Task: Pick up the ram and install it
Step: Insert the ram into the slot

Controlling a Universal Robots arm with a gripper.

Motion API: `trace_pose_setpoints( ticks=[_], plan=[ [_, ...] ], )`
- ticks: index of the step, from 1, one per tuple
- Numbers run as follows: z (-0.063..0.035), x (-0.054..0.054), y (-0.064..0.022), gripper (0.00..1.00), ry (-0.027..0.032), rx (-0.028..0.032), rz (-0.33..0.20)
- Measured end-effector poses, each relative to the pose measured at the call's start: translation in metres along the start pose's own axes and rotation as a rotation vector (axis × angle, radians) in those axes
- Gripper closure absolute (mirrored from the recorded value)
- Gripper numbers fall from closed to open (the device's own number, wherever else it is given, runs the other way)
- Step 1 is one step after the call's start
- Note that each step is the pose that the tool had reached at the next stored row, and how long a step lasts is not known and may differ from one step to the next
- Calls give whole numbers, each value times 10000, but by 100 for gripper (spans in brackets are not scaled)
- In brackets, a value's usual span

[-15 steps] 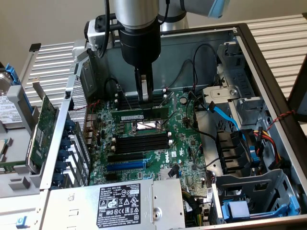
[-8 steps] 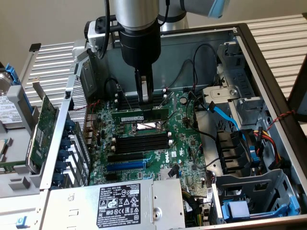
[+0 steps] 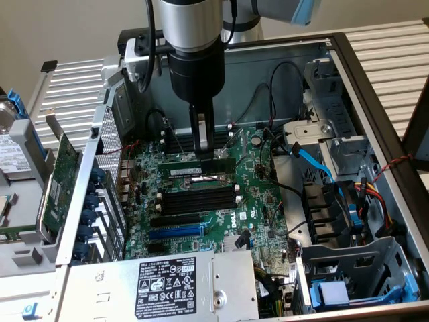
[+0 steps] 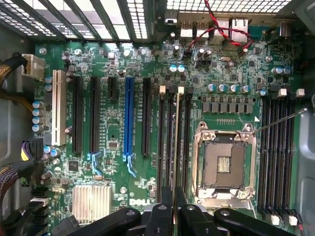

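**Exterior view**
- Case (image 3: 375, 107): open, lying on a ribbed worktop (image 3: 80, 74), with the motherboard (image 3: 251, 208) facing up.
- Arm: enters at 12 o'clock and points straight down over the middle of the board.
- End effector (image 3: 201, 153): two dark fingers are pressed together on the ram's upper edge, pinching it at mid-length.
- Ram (image 3: 182, 172): stands on edge with its label strip and black chips towards the camera. It runs from 9 to 3 o'clock, held up above the board, over the black slots between the blue slot and the socket (image 3: 201, 181). It is not seated.
- Slots (image 3: 198, 201): a black bank at 6 o'clock of the socket.
- Power supply (image 3: 167, 285): at 6 o'clock of the scene.
- Expansion card (image 3: 60, 174): at 9 o'clock, outside the case wall.
- Blue cable (image 3: 315, 164): at 3 o'clock.

**Wrist view**
- End effector (image 4: 174, 214): black fingers are closed on the ram.
- Ram (image 4: 175, 142): seen edge-on as a thin pale line, running along the bank of black slots (image 4: 161, 142) between the blue slot (image 4: 129, 118) and the socket (image 4: 224, 164). A white clip (image 4: 180, 90) sits at its far end.
- Socket: metal frame, with contacts showing.
- Heat sink (image 4: 91, 201): silver fins, near the blue slot's end.
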State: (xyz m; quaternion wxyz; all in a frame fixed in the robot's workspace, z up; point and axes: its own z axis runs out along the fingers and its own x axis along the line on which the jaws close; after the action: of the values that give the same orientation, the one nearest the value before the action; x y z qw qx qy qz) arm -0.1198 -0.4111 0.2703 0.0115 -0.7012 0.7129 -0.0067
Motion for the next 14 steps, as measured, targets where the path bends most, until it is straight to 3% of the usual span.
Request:
trace_pose_setpoints(
  ticks=[8,14],
  plan=[
    [101,12,16,86,-5,-1,0],
    [116,33,17,86,-57,1,3]
  ],
)
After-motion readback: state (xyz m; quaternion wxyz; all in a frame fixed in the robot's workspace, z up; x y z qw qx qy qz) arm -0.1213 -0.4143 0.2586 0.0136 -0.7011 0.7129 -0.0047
